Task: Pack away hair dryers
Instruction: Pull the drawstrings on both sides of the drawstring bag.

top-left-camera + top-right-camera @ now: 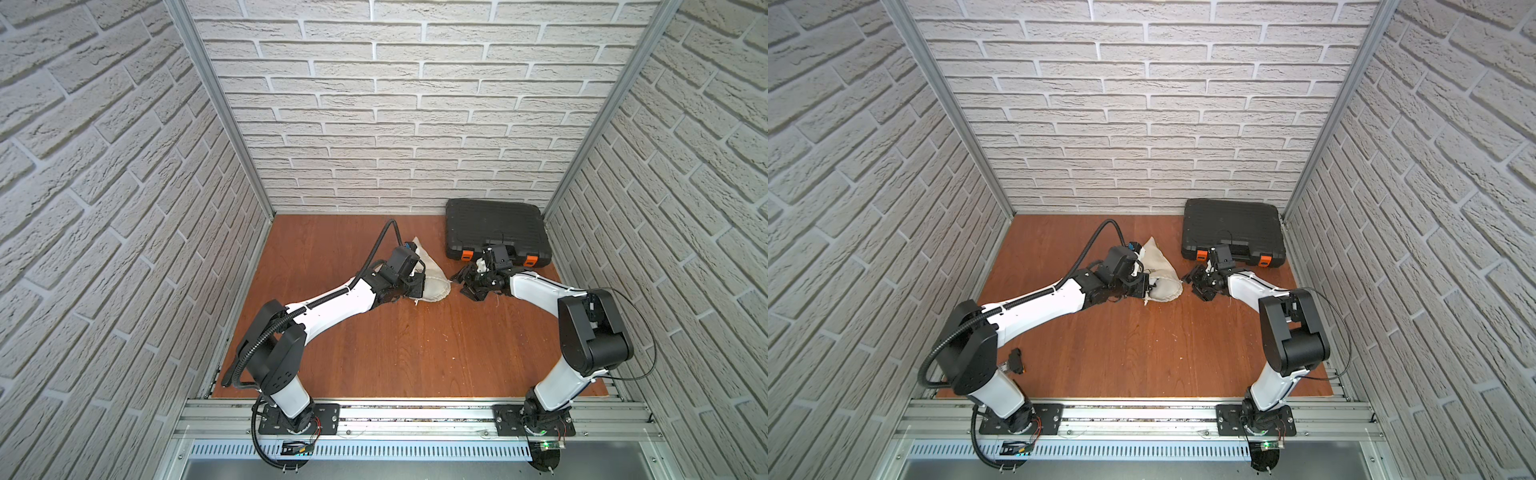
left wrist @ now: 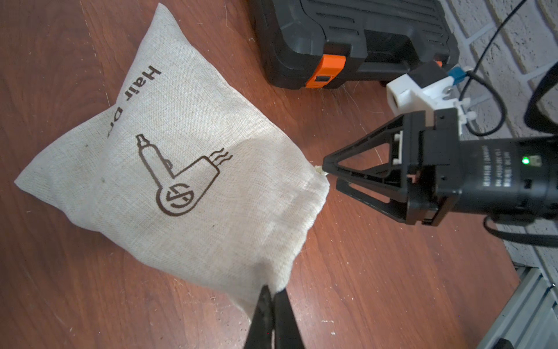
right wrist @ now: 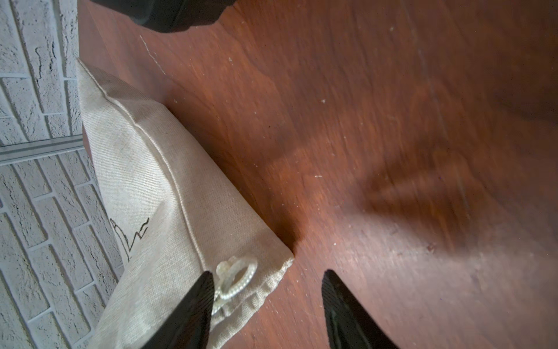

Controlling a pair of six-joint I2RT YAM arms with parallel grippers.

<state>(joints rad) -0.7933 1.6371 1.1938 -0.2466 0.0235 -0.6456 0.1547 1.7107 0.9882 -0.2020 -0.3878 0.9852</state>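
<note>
My left gripper (image 2: 273,297) is clamped on the mouth corner of the cloth bag (image 2: 181,181), anchoring it, I judge, while my right gripper (image 3: 268,273) stands spread and empty beside the drawstring loop (image 3: 237,276), ready to cinch; the hair dryer is hidden, probably inside the bulging bag.

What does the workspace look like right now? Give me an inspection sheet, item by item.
Surface: wooden table, scratched, with a few specks.
Job's things: hair dryer not visible; beige drawstring bag lies bulging on the table.
Clutter: closed black tool case with orange latches, back right corner.
Grippers: left gripper shut on the bag's edge; right gripper open at the drawstring loop, not gripping it.
Cables: corrugated conduit along the left arm; thin wire looping off the right arm.
Surroundings: brick-pattern walls; aluminium rail in front.
</note>
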